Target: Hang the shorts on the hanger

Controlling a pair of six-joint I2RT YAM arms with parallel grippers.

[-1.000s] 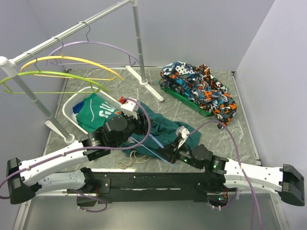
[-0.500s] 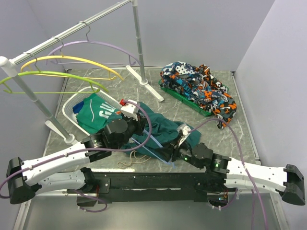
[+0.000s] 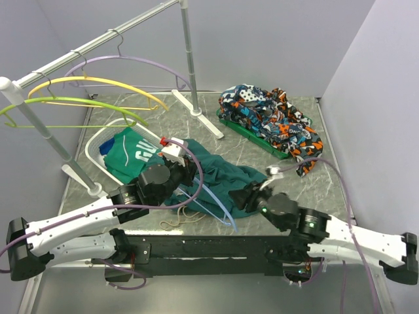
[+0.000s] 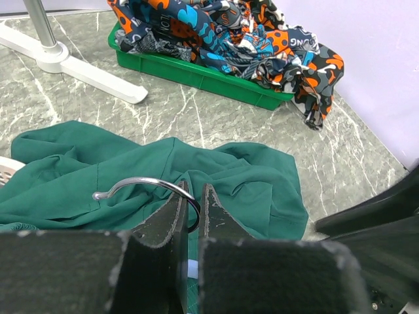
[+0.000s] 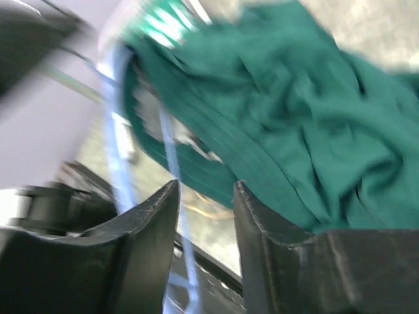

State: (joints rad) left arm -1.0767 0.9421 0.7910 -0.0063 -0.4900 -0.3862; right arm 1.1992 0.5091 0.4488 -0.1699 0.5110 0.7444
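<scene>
The dark teal shorts (image 3: 219, 171) lie crumpled on the table's middle, with the pale drawstring (image 3: 178, 219) trailing at the near edge. My left gripper (image 3: 180, 169) is shut on the metal hook (image 4: 147, 184) of the light-blue hanger (image 3: 219, 208), whose arc lies over the shorts' near side. In the left wrist view the shorts (image 4: 249, 176) spread beyond my left gripper (image 4: 192, 196). My right gripper (image 3: 247, 193) is at the shorts' near right edge. In the blurred right wrist view it (image 5: 206, 190) is open and empty, with the hanger's bars (image 5: 171, 157) and the shorts (image 5: 294, 111) just ahead.
A white basket (image 3: 97, 148) at the left holds a green garment with white lettering (image 3: 131, 152). A green tray (image 3: 252, 139) at the back right holds orange-blue patterned clothes (image 3: 272, 118). A rail (image 3: 98, 42) carries purple, yellow and green hangers; its foot (image 3: 200, 111) stands behind the shorts.
The right arm has shifted right and its gripper has drawn back to the shorts' near right edge. More of the hanger's light-blue arc now shows. The left gripper has barely moved.
</scene>
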